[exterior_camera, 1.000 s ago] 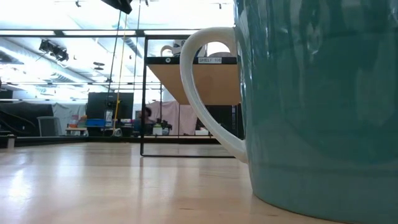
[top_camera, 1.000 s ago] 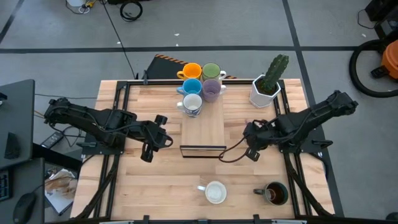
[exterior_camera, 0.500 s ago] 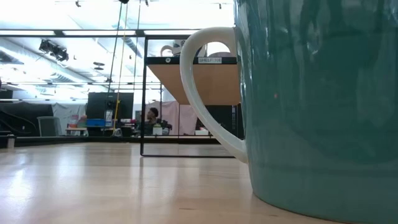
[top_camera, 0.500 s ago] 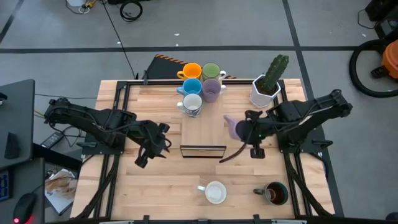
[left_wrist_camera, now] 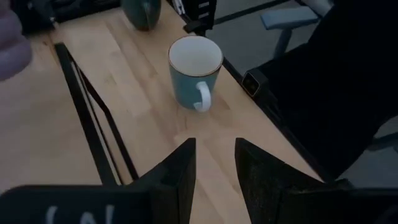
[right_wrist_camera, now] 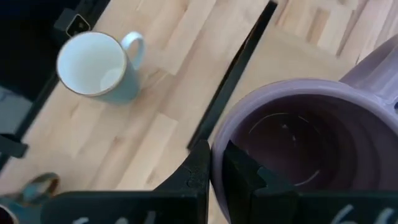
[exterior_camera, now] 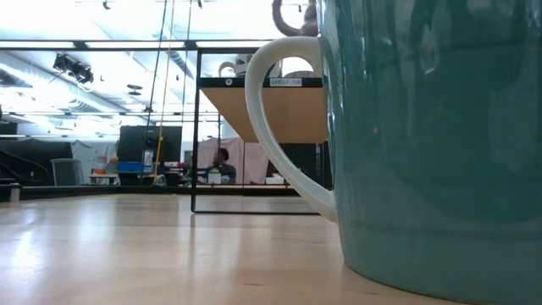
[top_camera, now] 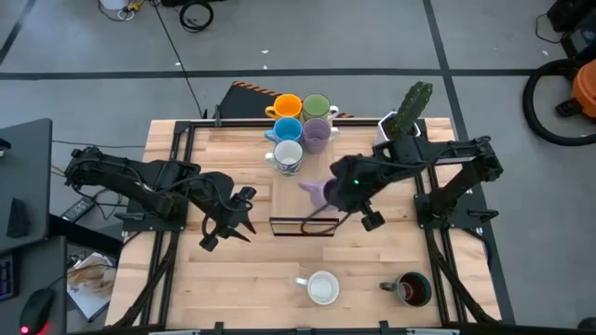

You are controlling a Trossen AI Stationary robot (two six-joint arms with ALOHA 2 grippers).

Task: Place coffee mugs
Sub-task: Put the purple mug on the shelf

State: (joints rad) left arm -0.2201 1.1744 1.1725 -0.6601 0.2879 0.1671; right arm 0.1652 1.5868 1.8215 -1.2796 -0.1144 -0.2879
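The worktop (top_camera: pixel 186 288) is pale wood planking in a dark metal frame, standing on a grey floor (top_camera: pixel 84 46) crossed by dark seam lines. A black cable (top_camera: pixel 177 56) runs across the floor from 11 o'clock toward the worktop. A black desk (top_camera: pixel 23 186) sits at 9 o'clock. An orange and black vacuum unit (top_camera: pixel 563 98) stands at 2 o'clock. In the low view, the room behind is brightly lit from overhead, with a dark monitor (exterior_camera: pixel 151 142) and a seated person (exterior_camera: pixel 223 161) in the distance.

Five mugs (top_camera: pixel 300 130) clustered on the shelf (top_camera: pixel 304 197); two mugs (top_camera: pixel 365 288) before it.
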